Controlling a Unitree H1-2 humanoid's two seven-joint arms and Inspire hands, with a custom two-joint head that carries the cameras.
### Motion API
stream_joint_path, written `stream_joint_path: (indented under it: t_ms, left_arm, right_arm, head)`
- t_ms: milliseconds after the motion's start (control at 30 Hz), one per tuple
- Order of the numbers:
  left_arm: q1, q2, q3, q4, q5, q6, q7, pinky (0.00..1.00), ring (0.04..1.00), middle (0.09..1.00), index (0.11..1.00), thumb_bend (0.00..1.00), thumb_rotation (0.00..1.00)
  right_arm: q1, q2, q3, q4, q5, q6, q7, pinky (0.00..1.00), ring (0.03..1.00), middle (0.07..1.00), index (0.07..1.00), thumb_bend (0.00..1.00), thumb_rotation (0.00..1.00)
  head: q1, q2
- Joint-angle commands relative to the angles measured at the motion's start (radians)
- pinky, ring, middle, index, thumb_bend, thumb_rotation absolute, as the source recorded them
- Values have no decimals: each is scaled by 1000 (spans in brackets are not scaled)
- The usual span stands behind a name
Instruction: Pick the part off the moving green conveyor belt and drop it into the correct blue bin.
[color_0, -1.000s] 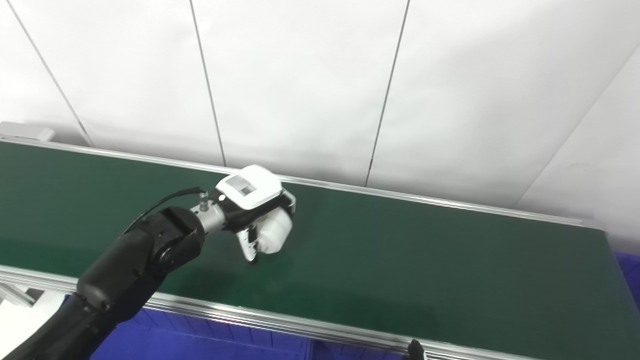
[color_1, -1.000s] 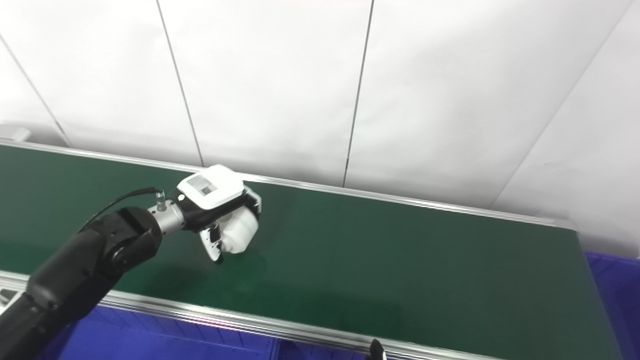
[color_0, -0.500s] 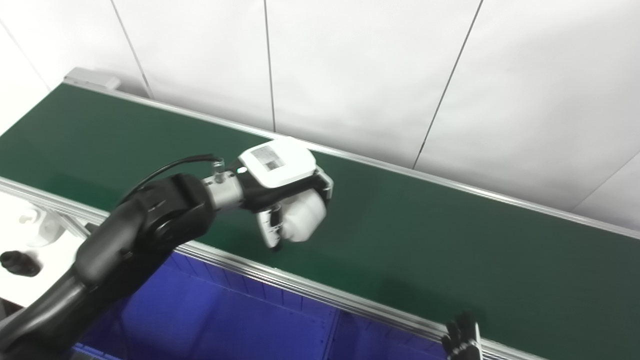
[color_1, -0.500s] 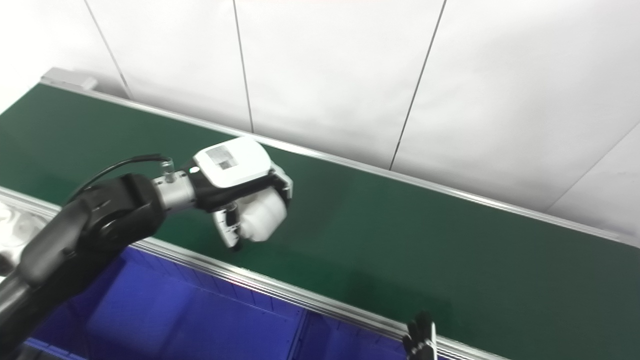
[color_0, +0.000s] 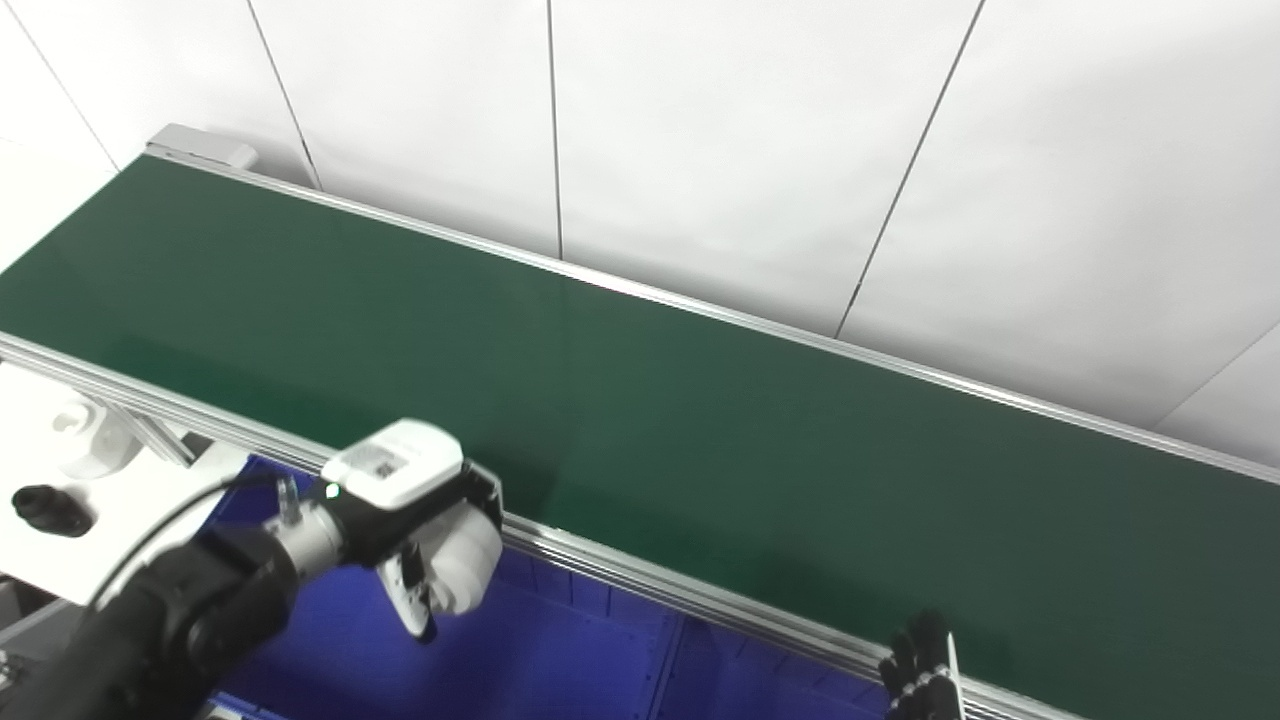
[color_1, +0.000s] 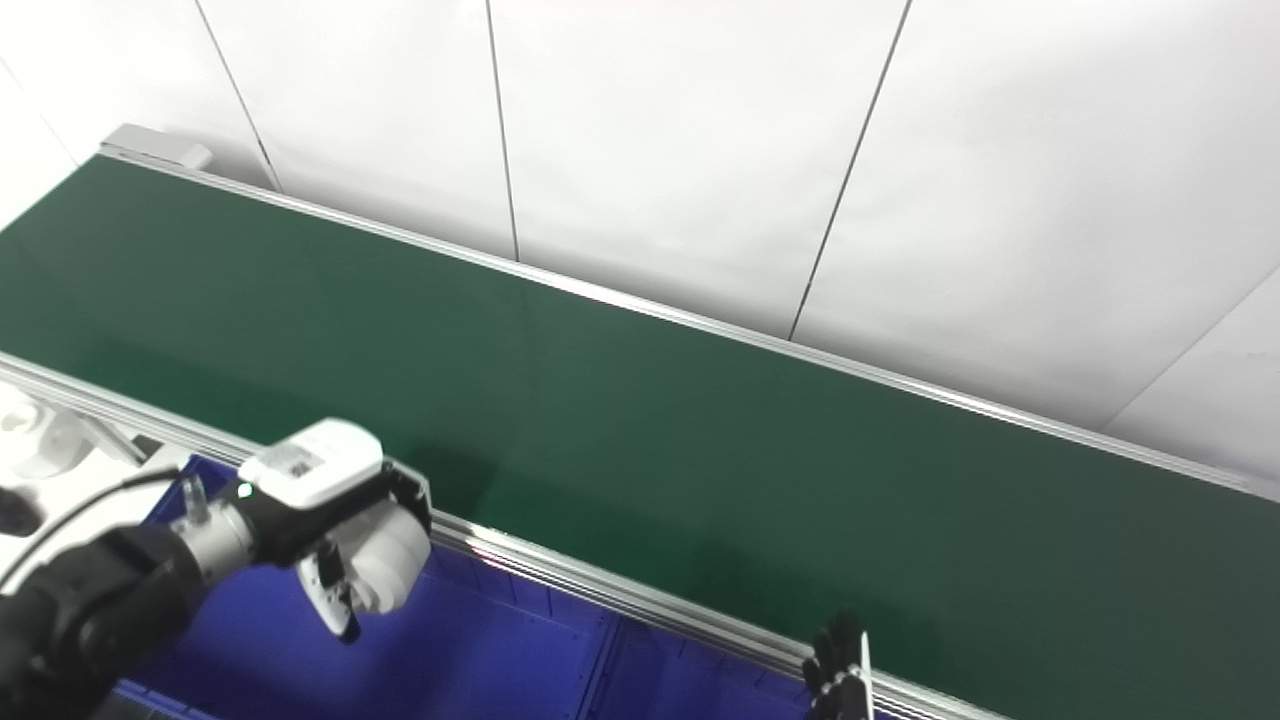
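Observation:
My left hand (color_0: 420, 520) is shut on a white rounded part (color_0: 462, 568) and holds it above the blue bin (color_0: 560, 660), just in front of the conveyor's near rail. It also shows in the right eye view (color_1: 335, 520), with the part (color_1: 385, 565). The green conveyor belt (color_0: 700, 420) runs diagonally across the picture and carries nothing in view. Only the dark fingertips of my right hand (color_0: 920, 665) show at the bottom edge, near the rail; they look spread.
The belt's aluminium rail (color_0: 640, 575) runs between belt and bins. A second blue bin (color_0: 760, 685) lies to the right of a divider. A white surface at the left holds a white part (color_0: 85, 445) and a black part (color_0: 45, 508). White wall panels stand behind.
My left hand has carried the white part back off the belt, over the rail, to above the blue bin. The camera has also swung left.

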Motion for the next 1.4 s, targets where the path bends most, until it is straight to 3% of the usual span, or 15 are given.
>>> stream_joint_path:
  t_ms: [0,133,333,500,633,667,700,767,867,1067,1200,1300,1333,1367]
  left_arm:
    - [-2,4,4,23,30,-27,99,454,428,490,502,503,0]
    - [3,0,-15,146,101,-63,238,401,406,500,507,502,0]
    - [-8,-11,-34,271,172,-24,347,404,402,491,515,501,0]
    - [-18,-4,-53,292,168,-2,345,395,388,467,526,500,0]
    - [-21,0,-69,259,203,54,284,403,427,453,523,514,0]
    - [-21,3,-73,244,206,70,255,405,440,450,521,519,0]
    - [-21,8,-76,223,206,87,215,474,505,533,567,759,190]
    - [-20,21,-83,178,206,118,124,638,651,656,635,937,423]
    - [-20,40,-90,107,206,162,-13,764,758,759,720,993,590]
    - [8,73,-60,-114,177,242,-274,853,825,829,793,993,709]
    - [29,84,-12,-342,113,341,-493,862,839,846,817,948,707]
    - [21,96,29,-486,17,446,-641,860,848,853,827,918,677]
    - [8,99,55,-541,-41,498,-709,855,857,860,836,901,662]
    - [-10,82,119,-581,-154,532,-786,855,859,862,837,897,658]
  right_arm:
    - [-10,8,3,-16,2,10,23,1000,1000,1000,1000,816,1000]
    - [-26,6,0,2,0,5,25,1000,1000,1000,1000,806,1000]
    - [-25,8,-10,5,14,3,26,1000,1000,1000,1000,811,1000]
    - [-27,4,-18,4,30,4,37,1000,1000,1000,1000,803,1000]
    - [-32,-1,-26,5,41,10,43,1000,1000,1000,1000,812,1000]
    - [-33,-3,-28,4,43,14,45,1000,1000,1000,1000,813,1000]
    - [-35,-5,-30,6,45,14,47,1000,1000,1000,1000,820,1000]
    - [-38,-8,-34,10,48,11,51,1000,1000,1000,1000,821,1000]
    - [-40,-9,-38,10,51,13,55,1000,1000,1000,1000,818,1000]
    - [-41,-11,-43,6,56,19,58,992,992,1000,1000,814,1000]
    - [-43,-16,-44,5,59,25,63,990,991,1000,1000,816,1000]
    - [-45,-22,-46,7,67,24,71,989,991,1000,1000,816,1000]
    - [-44,-24,-47,6,66,24,72,985,989,1000,1000,814,1000]
    - [-43,-25,-49,3,62,23,73,984,988,1000,1000,813,1000]
  head:
    - [-2,-2]
    - [-16,-4]
    - [-18,0]
    - [-15,0]
    - [-7,0]
    - [-5,-1]
    - [-3,-1]
    - [-2,-3]
    - [-2,-2]
    - [6,1]
    - [9,5]
    - [9,7]
    - [9,7]
    - [1,13]
